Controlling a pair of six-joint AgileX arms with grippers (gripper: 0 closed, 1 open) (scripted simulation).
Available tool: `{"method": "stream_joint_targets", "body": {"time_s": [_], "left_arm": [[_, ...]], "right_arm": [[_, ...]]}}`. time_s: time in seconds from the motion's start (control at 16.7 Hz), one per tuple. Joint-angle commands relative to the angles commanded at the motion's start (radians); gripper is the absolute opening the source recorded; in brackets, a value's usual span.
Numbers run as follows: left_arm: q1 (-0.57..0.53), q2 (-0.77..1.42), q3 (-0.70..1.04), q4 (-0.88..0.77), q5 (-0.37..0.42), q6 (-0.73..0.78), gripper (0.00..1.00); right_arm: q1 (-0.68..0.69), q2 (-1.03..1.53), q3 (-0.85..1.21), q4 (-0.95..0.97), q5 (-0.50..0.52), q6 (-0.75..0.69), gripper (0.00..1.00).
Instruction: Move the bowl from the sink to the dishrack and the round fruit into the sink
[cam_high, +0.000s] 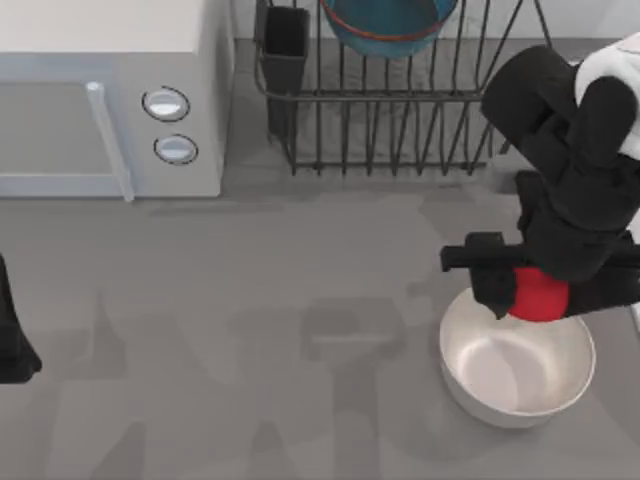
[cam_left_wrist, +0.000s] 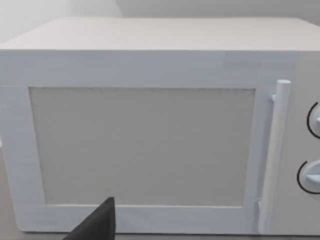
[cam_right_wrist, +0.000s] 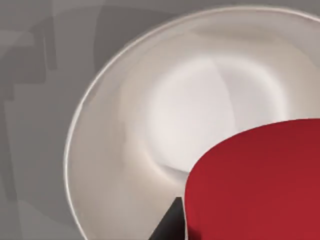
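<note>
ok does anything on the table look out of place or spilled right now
Nothing is spilled or broken. The blue bowl sits in the dish rack, and the right gripper holds the red fruit over the back rim of the white basin. The microwave is shut. The left arm is parked at the table's left edge.

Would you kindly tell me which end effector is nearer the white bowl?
Right. The right end effector holds the red fruit over the white bowl's far rim; the left end effector sits at the table's left edge.
</note>
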Motion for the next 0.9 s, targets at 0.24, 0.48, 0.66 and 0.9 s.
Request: {"method": "stream_joint_targets", "body": {"time_s": [0.24,0.48,0.66,0.9], "left_arm": [[0.000,0.000,0.000,0.000,0.000,0.000,1.00],[0.000,0.000,0.000,0.000,0.000,0.000,1.00],[0.000,0.000,0.000,0.000,0.000,0.000,1.00],[0.000,0.000,0.000,0.000,0.000,0.000,1.00]], "right_arm": [[-0.001,-0.018,0.031,-0.036,0.000,-0.001,0.00],[-0.005,-0.016,0.022,-0.023,-0.005,-0.001,0.00],[-0.061,-0.027,-0.032,0.070,-0.043,-0.019,0.00],[-0.193,-0.051,-0.161,0.333,-0.136,-0.077,0.00]]}}
